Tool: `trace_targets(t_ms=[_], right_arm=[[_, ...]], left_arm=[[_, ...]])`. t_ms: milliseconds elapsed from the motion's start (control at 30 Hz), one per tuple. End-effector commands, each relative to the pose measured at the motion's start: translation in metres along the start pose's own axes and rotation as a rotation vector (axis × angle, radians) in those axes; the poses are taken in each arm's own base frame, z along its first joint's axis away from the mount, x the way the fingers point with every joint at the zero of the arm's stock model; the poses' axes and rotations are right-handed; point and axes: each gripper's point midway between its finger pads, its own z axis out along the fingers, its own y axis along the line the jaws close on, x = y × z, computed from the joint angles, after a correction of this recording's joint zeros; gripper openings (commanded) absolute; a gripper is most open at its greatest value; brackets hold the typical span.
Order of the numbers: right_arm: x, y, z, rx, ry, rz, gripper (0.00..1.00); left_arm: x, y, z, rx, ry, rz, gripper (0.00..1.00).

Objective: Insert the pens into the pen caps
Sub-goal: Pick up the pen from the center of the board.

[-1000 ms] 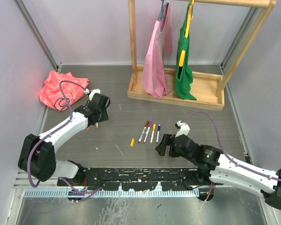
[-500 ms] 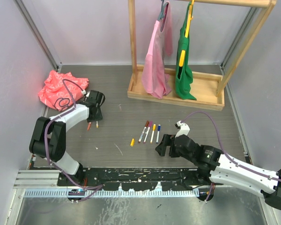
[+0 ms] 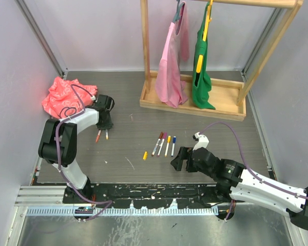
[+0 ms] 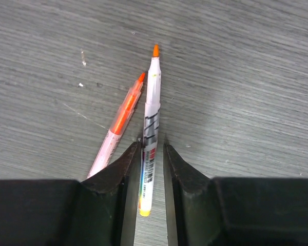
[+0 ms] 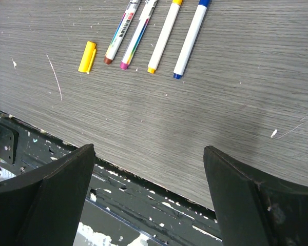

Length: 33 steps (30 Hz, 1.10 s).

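Note:
In the left wrist view a white pen with a bare orange tip (image 4: 151,102) lies on the table between my left gripper's (image 4: 152,146) narrowly parted fingers. The left finger touches it and a gap shows on the right. A second pen with an orange-red cap (image 4: 124,110) lies beside it. The top view shows both pens (image 3: 102,135) just below the left gripper (image 3: 106,125). Several capped pens (image 5: 164,36) lie in a row with a loose yellow cap (image 5: 87,56) to their left. My right gripper (image 5: 149,147) is wide open and empty, near them (image 3: 175,161).
A crumpled red-pink cloth (image 3: 66,97) lies at the far left. A wooden rack (image 3: 192,105) with a pink and a green garment stands at the back. The black rail of the table's front edge (image 3: 154,192) runs below the right gripper.
My left arm has folded back toward the far left, and its gripper has shifted slightly left over the two pens. The pens and the right arm have not moved.

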Motion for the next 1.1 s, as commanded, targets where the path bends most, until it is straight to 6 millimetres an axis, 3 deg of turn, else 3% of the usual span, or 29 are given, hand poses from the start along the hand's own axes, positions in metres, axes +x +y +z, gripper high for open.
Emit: trace_targets(t_ms=[0,167,300,467,567,667,867,1067], right_arm=[[-0.015,0.014,-0.006,-0.038,-0.04,0.019,0.92],[-0.016,0.015,-0.006,-0.038,-0.04,0.019,0.92],[-0.017,0.015,-0.007,-0.035,-0.04,0.017,0.91],[-0.021,0.017,-0.009,-0.029,-0.045,0.011,0.92],[-0.028,0.021,-0.01,-0.03,-0.07,0.017,0.91],[-0.044,0.035,-0.01,-0.06,-0.118,0.027,0.91],[-0.071,0.079,0.0,-0.171,-0.184,0.043,0.89],[-0.083,0.12,0.008,-0.329,-0.223,0.076,0.83]], left_arm=[[-0.015,-0.007,0.0,0.03,-0.027,0.0,0.25],[-0.008,-0.002,0.005,0.004,-0.003,0.002,0.23],[-0.005,-0.002,0.006,0.007,0.004,-0.001,0.13],[-0.014,-0.009,-0.013,0.069,-0.043,-0.013,0.06],[-0.02,-0.03,-0.042,0.216,-0.085,-0.053,0.05],[-0.015,-0.067,-0.08,0.403,-0.11,-0.067,0.05],[0.019,-0.14,-0.163,0.724,-0.125,-0.065,0.06],[0.052,-0.187,-0.225,0.936,-0.134,-0.071,0.04]])
